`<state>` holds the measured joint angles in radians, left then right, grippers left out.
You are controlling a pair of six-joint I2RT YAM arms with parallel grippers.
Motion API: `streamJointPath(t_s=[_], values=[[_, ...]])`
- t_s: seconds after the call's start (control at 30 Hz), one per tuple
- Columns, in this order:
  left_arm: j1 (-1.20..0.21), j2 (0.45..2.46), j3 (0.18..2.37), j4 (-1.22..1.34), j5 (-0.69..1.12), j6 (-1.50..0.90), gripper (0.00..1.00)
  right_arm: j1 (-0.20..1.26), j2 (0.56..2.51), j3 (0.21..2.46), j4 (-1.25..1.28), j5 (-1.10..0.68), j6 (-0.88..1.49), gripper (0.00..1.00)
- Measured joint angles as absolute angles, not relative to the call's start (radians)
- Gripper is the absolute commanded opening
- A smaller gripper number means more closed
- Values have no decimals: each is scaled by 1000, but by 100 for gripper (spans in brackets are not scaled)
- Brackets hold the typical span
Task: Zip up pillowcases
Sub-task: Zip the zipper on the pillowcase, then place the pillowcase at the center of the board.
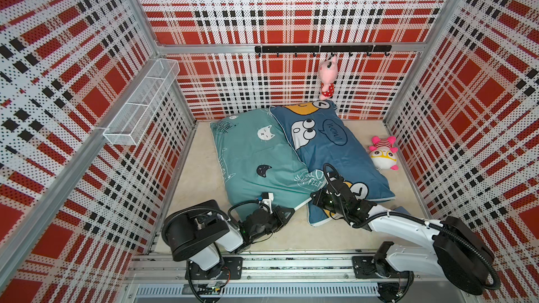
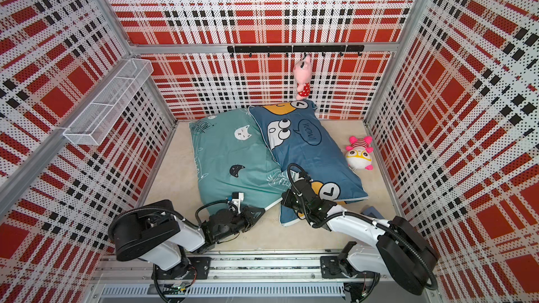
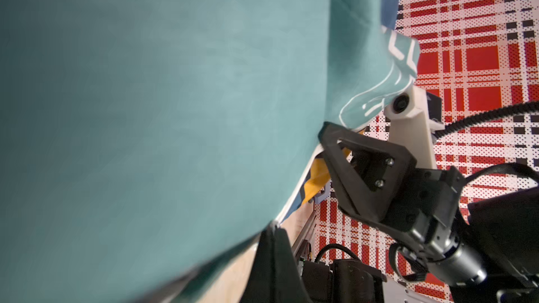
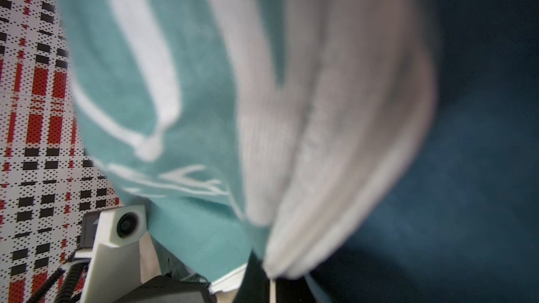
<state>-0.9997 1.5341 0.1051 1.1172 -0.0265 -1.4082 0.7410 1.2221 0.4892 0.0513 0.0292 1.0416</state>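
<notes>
Teal case near hem: pinched tight btw fingers of L gripper and R gripper; lying against blue case.

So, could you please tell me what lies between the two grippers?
The white-piped edge of the teal pillowcase runs from left gripper to right gripper, in both top views.

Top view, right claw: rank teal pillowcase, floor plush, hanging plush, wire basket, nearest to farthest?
From the right claw:
1. teal pillowcase: near corner in the claw.
2. floor plush: off to the right, low.
3. hanging plush: up at the back.
4. wire basket: high on the left side.
</notes>
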Motion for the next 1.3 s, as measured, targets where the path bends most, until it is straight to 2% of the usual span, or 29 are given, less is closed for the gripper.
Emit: streamJointPath(t_s=[0.3,0.53,0.67,0.87,1.23,1.27,1.3], values=[[-969,1170,33,749,-61,-1382,0,698,1222,519,-9,28,982,0],[-950,677,18,163,-136,-1372,0,634,1212,531,-22,0,924,0],[-929,482,36,-110,-168,-1367,0,620,1220,562,-32,-11,897,0],[-926,460,91,-287,-190,-1356,0,580,1241,602,-32,-25,866,0],[-926,542,130,-358,-205,-1312,0,541,1251,661,-63,-62,810,0],[-924,548,142,-369,-211,-1304,0,539,1251,661,-64,-68,802,11],[-920,558,160,-384,-219,-1295,10,538,1251,661,-65,-72,796,33]])
